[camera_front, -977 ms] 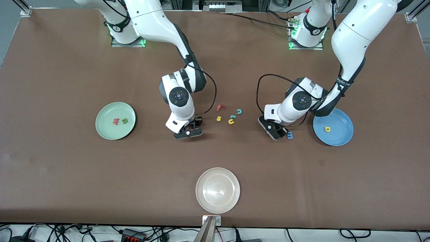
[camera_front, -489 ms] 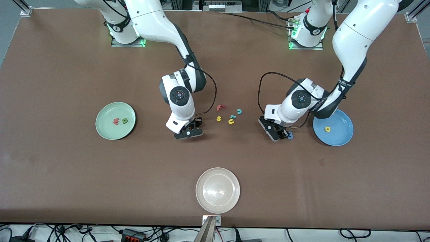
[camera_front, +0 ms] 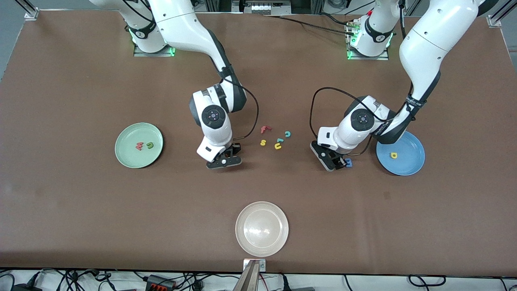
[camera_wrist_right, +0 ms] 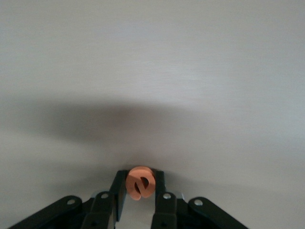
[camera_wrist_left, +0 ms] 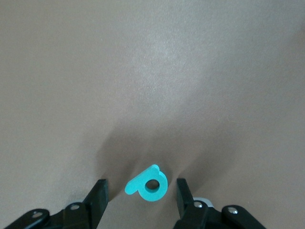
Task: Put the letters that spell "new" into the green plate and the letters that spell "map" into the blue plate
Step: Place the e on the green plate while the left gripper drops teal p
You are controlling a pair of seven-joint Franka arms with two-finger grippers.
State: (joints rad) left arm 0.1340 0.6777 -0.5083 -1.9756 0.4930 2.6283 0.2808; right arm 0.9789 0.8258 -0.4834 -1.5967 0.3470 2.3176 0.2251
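The pale green plate (camera_front: 125, 155) holds the salmon "w" (camera_front: 139, 146) and the dark green "n" (camera_front: 150, 144). My right gripper (camera_front: 230, 154) is low over the table beside the loose letters. In the right wrist view it (camera_wrist_right: 139, 186) is shut on the orange "e" (camera_wrist_right: 138, 179), which lies flat between the jaws. The blue plate (camera_front: 408, 163) holds the yellow "a" (camera_front: 394, 154). My left gripper (camera_front: 339, 162) is low beside that plate, with a small blue letter (camera_front: 348, 163) at its tip. In the left wrist view it (camera_wrist_left: 141, 183) is open around a teal "p" (camera_wrist_left: 152, 187) lying flat.
Between the arms lie a red "f" (camera_front: 264, 129), a yellow "s" (camera_front: 263, 142), a teal "c" (camera_front: 287, 133), a yellow "u" (camera_front: 278, 146) and another teal piece (camera_front: 280, 140). A white plate (camera_front: 242, 238) sits nearest the front camera.
The right gripper's jaws have shut on the orange "e", and the hand has shifted slightly toward the green plate. The left gripper has edged a little and its jaws have narrowed slightly.
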